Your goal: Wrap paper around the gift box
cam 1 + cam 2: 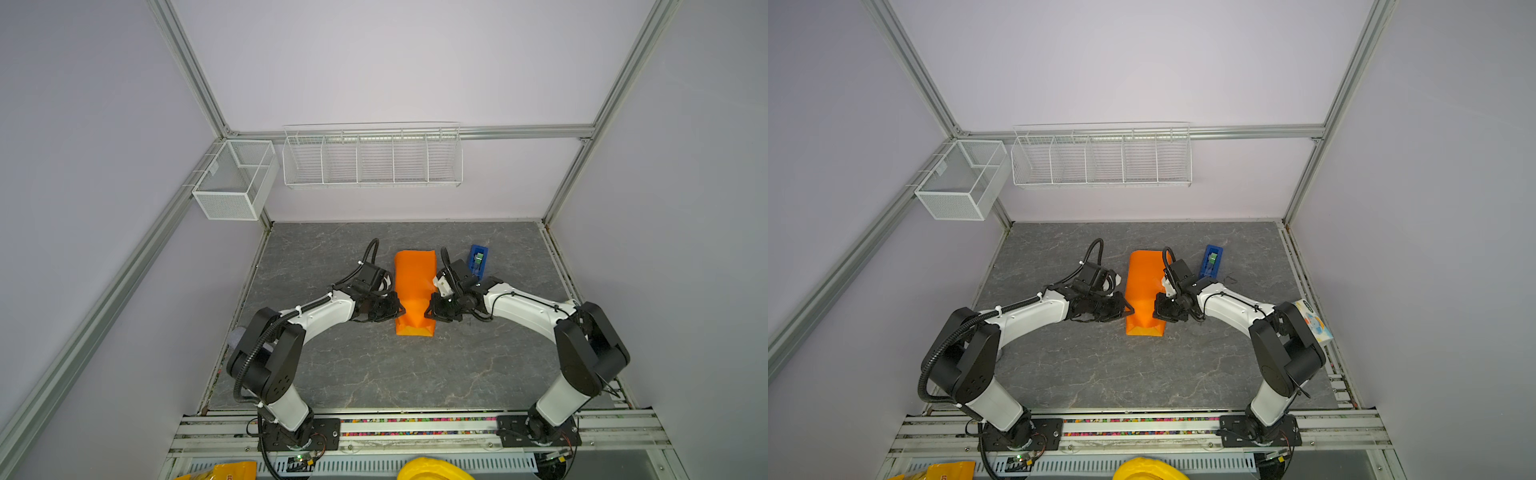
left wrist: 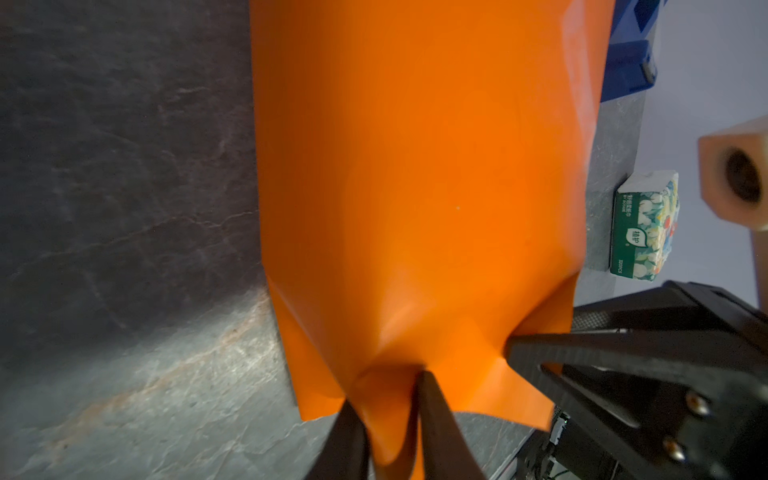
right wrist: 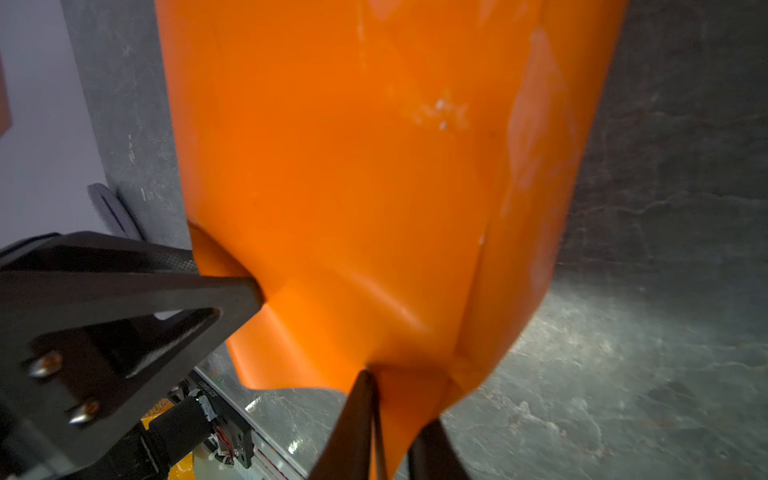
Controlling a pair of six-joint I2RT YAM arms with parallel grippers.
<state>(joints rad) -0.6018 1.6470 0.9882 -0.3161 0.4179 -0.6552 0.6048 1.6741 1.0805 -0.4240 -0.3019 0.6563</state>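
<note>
The orange paper lies mid-table, folded over into a long narrow tube running front to back. The gift box is hidden; only paper shows. My left gripper pinches the tube's near end from the left, a fold of paper held between its fingers. My right gripper pinches the same end from the right, also with paper between its fingers. The paper is drawn in to a waist between them.
A blue tape dispenser stands just right of the paper's far end, behind my right wrist. A patterned tissue packet lies at the table's right edge. White wire baskets hang on the back wall.
</note>
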